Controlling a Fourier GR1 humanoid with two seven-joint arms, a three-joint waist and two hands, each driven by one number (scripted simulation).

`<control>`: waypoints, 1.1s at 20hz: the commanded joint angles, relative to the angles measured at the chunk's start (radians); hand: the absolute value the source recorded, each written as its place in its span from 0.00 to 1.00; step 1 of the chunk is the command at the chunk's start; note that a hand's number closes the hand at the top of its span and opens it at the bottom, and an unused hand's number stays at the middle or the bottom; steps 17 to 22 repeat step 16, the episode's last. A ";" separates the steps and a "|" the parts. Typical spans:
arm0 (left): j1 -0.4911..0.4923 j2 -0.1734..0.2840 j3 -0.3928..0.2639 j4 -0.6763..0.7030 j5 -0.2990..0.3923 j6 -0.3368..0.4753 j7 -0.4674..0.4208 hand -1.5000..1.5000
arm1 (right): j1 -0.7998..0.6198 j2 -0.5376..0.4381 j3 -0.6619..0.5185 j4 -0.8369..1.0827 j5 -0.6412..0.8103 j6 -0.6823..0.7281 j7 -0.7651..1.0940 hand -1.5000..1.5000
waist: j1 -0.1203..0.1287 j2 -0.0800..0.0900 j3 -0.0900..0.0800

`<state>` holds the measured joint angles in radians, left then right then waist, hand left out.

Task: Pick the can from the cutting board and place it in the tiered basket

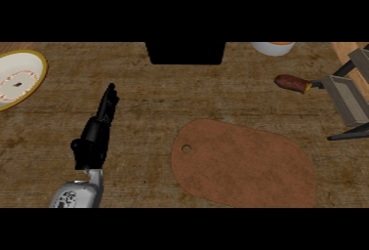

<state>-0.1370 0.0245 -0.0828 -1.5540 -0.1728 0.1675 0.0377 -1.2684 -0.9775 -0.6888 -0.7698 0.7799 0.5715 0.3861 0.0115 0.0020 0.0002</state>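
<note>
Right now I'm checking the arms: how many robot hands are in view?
1: the left hand, fingers straight, over the counter left of the cutting board. The right hand isn't visible.

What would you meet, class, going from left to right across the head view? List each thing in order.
Plate → left hand → cutting board → white cup at the far edge → can, lying beside the basket → tiered basket.
</note>
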 commanded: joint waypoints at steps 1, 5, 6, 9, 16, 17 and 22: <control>-0.012 0.029 0.033 -0.004 0.028 -0.027 0.007 0.50 | -0.005 -0.075 -0.063 0.036 -0.017 -0.055 0.065 0.00 | -0.005 -0.001 0.000; 0.024 0.000 0.009 -0.028 0.004 0.006 0.013 0.50 | 0.107 -0.196 -0.203 0.126 -0.073 -0.060 0.028 0.00 | -0.021 -0.001 0.002; 0.037 0.021 0.026 0.006 0.019 -0.016 -0.060 0.50 | 0.071 -0.250 -0.214 0.166 -0.086 -0.016 0.054 0.00 | -0.017 0.001 0.001; 0.003 -0.010 0.013 -0.002 -0.004 0.023 -0.005 0.50 | 0.163 -0.349 -0.329 0.234 -0.146 0.020 -0.007 0.00 | -0.040 -0.003 0.004; 0.048 0.024 0.033 -0.036 0.020 -0.006 -0.002 0.50 | 0.455 -0.543 -0.506 0.418 -0.208 0.144 -0.225 0.00 | -0.053 -0.007 0.006; 0.048 0.024 0.033 -0.036 0.020 -0.006 -0.002 0.50 | 0.455 -0.543 -0.506 0.418 -0.208 0.144 -0.225 0.00 | -0.053 -0.007 0.006; 0.048 0.024 0.033 -0.036 0.020 -0.006 -0.002 0.50 | 0.455 -0.543 -0.506 0.418 -0.208 0.144 -0.225 0.00 | -0.053 -0.007 0.006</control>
